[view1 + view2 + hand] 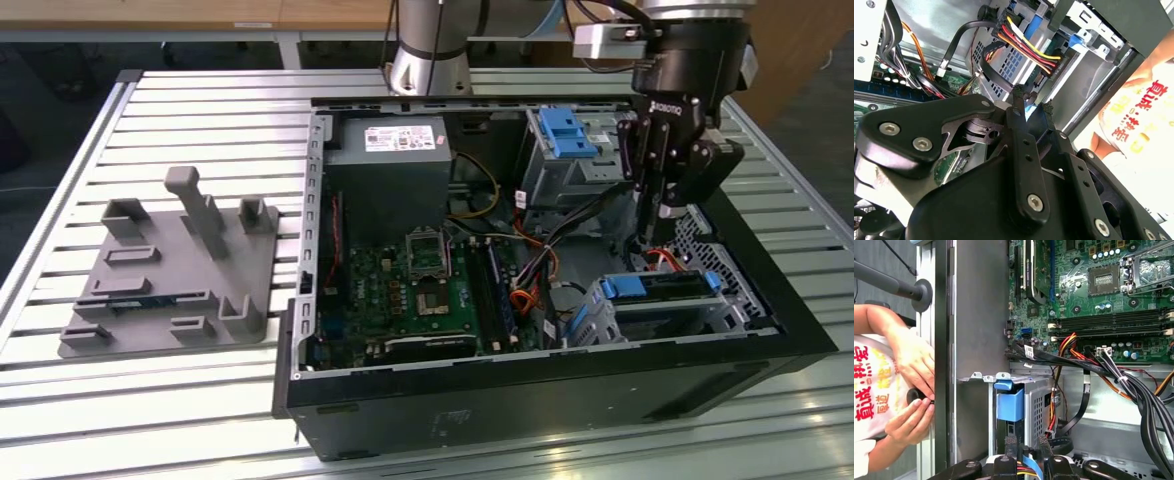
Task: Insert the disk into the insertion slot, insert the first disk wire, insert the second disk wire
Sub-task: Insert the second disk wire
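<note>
Slats of pale metal make up the surface (pixel 200 110), and on it lies an open computer case (pixel 534 400) that takes up the middle of the frame and the exterior view's right. The disk (pixel 654 288), in its bright blue carrier, sits inside the insertion slot (pixel 730 310), the low perforated cage at the lower right of the case. The gripper (pixel 663 232) reaches down into the case from the upper right of the frame. Its tip is near the disk and beside the taller grey cage (pixel 561 170) with a blue latch (pixel 567 132). The jaws are partly open, with nothing held between them. In the second wrist view a bundle of red, yellow, orange and black wires (pixel 1029 50) lies just beyond the gripper. A green motherboard (pixel 414 290) covers the case floor at centre, with a grey power supply (pixel 387 170) above it in the frame. A grey fixture plate (pixel 174 290) with upright posts rests on the surface at the exterior view's left, close beside the case. In the first wrist view a person's hands (pixel 914 365) pinch a small black object outside the case wall.
</note>
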